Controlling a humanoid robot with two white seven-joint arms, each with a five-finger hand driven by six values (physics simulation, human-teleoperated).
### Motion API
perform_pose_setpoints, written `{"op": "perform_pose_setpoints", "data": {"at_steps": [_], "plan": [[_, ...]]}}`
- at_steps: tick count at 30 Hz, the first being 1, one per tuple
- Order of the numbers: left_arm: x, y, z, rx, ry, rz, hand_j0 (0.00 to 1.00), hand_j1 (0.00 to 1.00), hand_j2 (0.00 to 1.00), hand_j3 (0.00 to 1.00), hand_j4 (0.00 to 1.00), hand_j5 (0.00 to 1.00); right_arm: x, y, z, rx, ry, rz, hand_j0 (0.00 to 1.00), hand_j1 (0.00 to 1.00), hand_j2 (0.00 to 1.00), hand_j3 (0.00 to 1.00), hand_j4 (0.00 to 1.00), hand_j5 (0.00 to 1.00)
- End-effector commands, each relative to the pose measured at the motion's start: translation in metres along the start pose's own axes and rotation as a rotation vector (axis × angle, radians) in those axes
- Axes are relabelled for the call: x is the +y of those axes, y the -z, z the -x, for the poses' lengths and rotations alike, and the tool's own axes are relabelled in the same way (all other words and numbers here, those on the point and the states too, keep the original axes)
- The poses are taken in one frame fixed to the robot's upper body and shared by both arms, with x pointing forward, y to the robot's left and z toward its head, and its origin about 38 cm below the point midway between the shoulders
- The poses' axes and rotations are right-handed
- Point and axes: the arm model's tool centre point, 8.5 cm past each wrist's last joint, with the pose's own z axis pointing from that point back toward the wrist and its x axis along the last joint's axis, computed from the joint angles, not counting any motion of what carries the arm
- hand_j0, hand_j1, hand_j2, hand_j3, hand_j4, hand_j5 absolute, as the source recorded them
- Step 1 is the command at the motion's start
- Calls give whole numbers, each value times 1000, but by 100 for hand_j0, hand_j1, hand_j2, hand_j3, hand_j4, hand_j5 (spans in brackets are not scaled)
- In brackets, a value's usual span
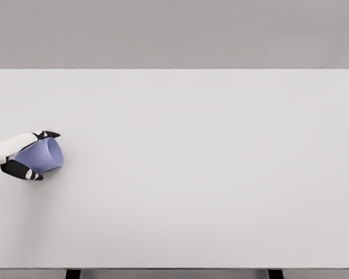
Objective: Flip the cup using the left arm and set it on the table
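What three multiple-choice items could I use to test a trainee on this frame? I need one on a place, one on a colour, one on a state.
1. Where on the table is the cup?
A. Far left side
B. Centre
C. Far right corner

2. What colour is the cup?
A. Red
B. Light blue-purple
C. Green

3. How is the cup held?
A. Standing alone, untouched
B. Tipped on its side in the left hand
C. Lying on the floor

Answers:
1. A, as the cup shows near the picture's left edge.
2. B, as its wall is a pale blue-purple.
3. B, as the dark fingers close above and below the cup, its wider end turned to the right.
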Motion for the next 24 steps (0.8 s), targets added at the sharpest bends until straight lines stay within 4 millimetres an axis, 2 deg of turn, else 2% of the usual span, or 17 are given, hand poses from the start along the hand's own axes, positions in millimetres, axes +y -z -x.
{"op": "perform_pose_setpoints", "data": {"at_steps": [1, 4, 7, 10, 20, 24], "plan": [[2, 2, -2, -6, 2, -5, 95, 95, 95, 95, 95, 95, 0, 0, 0, -1, 0, 0, 100, 100, 100, 100, 100, 100], [1, 1, -1, -4, 1, -5, 93, 93, 93, 93, 93, 93, 0, 0, 0, 1, 0, 0, 100, 100, 100, 100, 100, 100], [1, 1, -1, -3, 3, -5, 80, 80, 80, 80, 80, 80, 0, 0, 0, 1, 0, -1, 100, 100, 100, 100, 100, 100], [2, 1, 0, 4, 4, -7, 74, 74, 74, 74, 74, 74, 0, 0, 0, 1, 0, 0, 100, 100, 100, 100, 100, 100], [7, 1, -3, -9, 1, -25, 65, 65, 65, 65, 65, 65, 0, 0, 0, 1, 0, 0, 100, 100, 100, 100, 100, 100], [15, 2, -6, -14, -7, -46, 61, 61, 61, 61, 61, 61, 0, 0, 0, 1, 0, -1, 100, 100, 100, 100, 100, 100]]}}
